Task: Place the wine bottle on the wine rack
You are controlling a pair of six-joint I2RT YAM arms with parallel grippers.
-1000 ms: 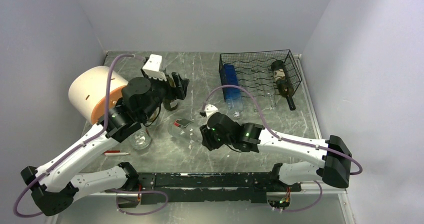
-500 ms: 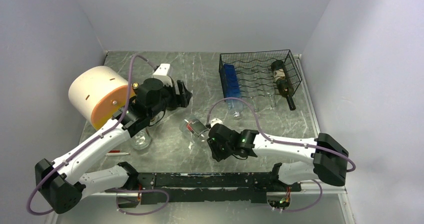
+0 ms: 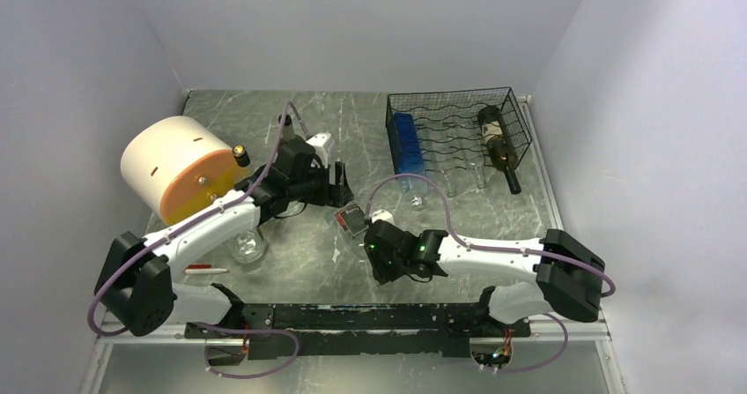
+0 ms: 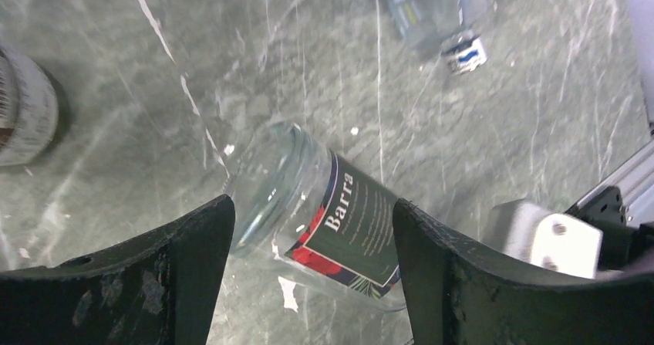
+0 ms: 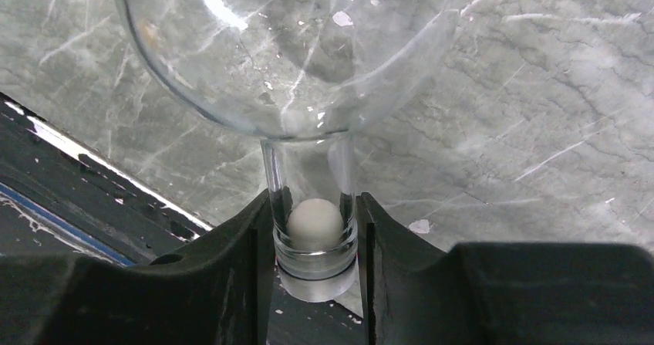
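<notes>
Farthest left of the wine rack (image 3: 458,130), a white drum with an orange face (image 3: 176,169) sits close to the left wall, so there is little room on that side. Also well left of the rack but nearer the front edge of the bench (image 3: 291,275), a clear glass jar (image 3: 249,247) stands with a thin red pen (image 3: 198,269) lying flat beside it.

The left tool (image 4: 314,204) hangs left of the rack and in front of it. Its fingers (image 4: 181,272) are apart above the wine bottle (image 4: 339,233), not yet around it or touching the glass. The bottle, clear with a dark label, is off the rack, in front of the rack's left corner, with its base pointing toward the left tool. The right tool (image 5: 314,206) is clamped on the bottle's neck, and a white stopper shows inside the glass between its fingers. It is close to the dark rail (image 3: 352,315) along the bench's front edge.

A strip of bare marbled bench lies between the bottle and the rack. The rack stands in the far right corner, its right side just beside the bench's edge. A blue bottle (image 3: 406,140) fills its leftmost trough. A dark bottle (image 3: 498,145) lies toward its right end, with its neck poking past the rack's near edge.
</notes>
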